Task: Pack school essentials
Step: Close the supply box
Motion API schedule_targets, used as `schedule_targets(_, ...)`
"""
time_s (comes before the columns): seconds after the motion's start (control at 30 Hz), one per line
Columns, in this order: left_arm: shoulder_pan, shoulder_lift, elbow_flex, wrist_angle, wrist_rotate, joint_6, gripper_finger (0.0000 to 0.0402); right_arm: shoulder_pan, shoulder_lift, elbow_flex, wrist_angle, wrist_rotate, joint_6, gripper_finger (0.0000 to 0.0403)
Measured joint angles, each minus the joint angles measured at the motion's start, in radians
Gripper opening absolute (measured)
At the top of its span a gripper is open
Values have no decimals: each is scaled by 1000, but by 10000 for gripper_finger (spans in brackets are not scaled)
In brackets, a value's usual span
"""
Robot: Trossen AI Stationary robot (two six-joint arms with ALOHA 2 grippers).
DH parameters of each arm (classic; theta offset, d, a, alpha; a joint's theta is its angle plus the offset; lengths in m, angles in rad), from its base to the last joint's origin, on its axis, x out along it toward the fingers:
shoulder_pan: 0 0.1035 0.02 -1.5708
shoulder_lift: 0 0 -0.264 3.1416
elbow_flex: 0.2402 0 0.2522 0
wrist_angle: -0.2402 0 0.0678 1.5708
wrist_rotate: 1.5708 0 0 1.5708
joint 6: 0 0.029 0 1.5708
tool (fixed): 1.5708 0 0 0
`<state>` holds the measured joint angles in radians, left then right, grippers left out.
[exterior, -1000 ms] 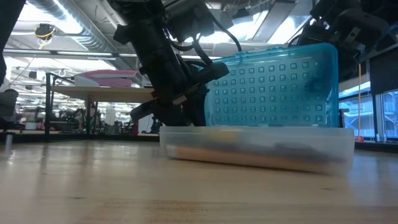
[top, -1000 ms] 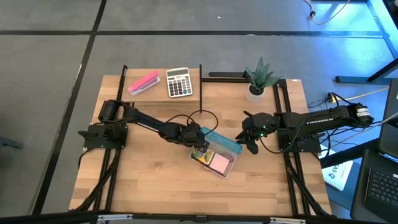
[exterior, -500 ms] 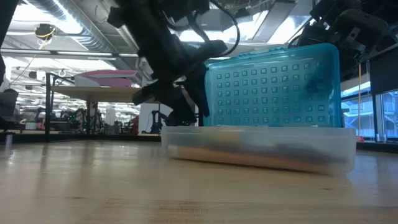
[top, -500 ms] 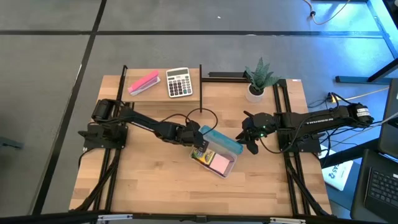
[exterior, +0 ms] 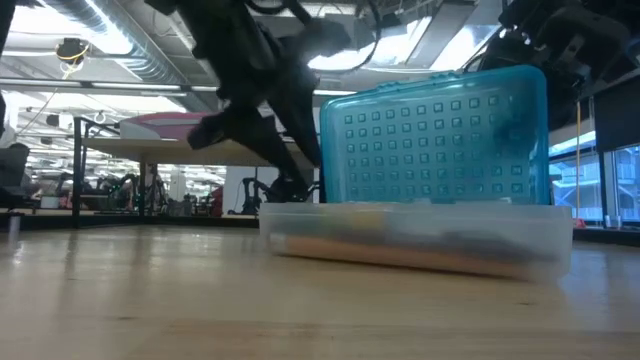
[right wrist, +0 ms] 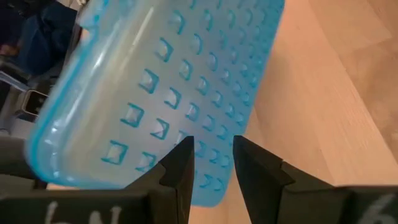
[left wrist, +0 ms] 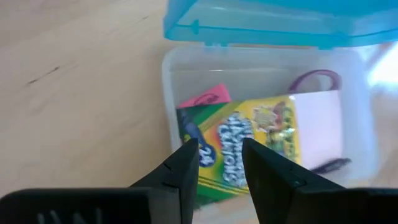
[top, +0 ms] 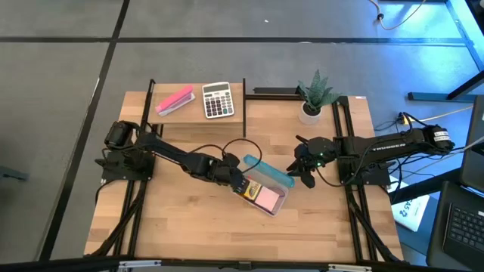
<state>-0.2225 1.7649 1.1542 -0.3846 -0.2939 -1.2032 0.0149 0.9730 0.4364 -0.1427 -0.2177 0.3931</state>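
Observation:
A clear plastic box [exterior: 420, 240] stands mid-table with its blue lid [exterior: 435, 135] open and upright. Inside lie the yellow-green crayon box [left wrist: 249, 143], the pink notepad [left wrist: 317, 121] and the purple scissors handle [left wrist: 317, 79]. My left gripper [top: 240, 181] hovers above the box's left end, its fingers narrowly open over the crayon box. My right gripper [top: 297, 172] is just right of the lid [right wrist: 174, 81], narrowly open, pointing at the lid's outer face. My left gripper touches nothing that I can see. My right gripper's fingertips stand very close to the outer face of the lid [right wrist: 205, 118], coming slanted down from the table's right. I cannot tell whether they touch it.
A grey calculator [top: 218, 100] and a long pink block [top: 174, 100] lie at the far left of the table. A potted plant [top: 314, 94] stands at the far right. Bare wood lies in front of the box.
My left gripper has risen a little over the open box's left end. The lid has stayed upright and the box has kept its place.

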Motion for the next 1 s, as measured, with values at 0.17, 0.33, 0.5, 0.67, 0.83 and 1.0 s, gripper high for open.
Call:
schedule_targets(0.17, -24, -66, 0, -58, -11, -25, 117, 4, 0, 36, 6, -18, -4, 114)
schedule_targets(0.33, -43, -143, 0, -106, -54, -25, 117, 15, 0, 75, 5, -20, -4, 114)
schedule_targets(0.5, -52, -213, 0, -165, -106, -25, 117, 47, 0, 90, 5, -13, -2, 114)
schedule_targets(0.67, -53, -256, 0, -189, -154, -18, 117, 76, 14, 91, 4, 24, 23, 114)
schedule_targets(0.83, -53, -264, 0, -193, -173, -17, 117, 106, 84, 91, 38, 25, 31, 114)
schedule_targets(1.0, -53, -264, 0, -192, -173, -16, 117, 120, 145, 91, 76, 25, 35, 114)
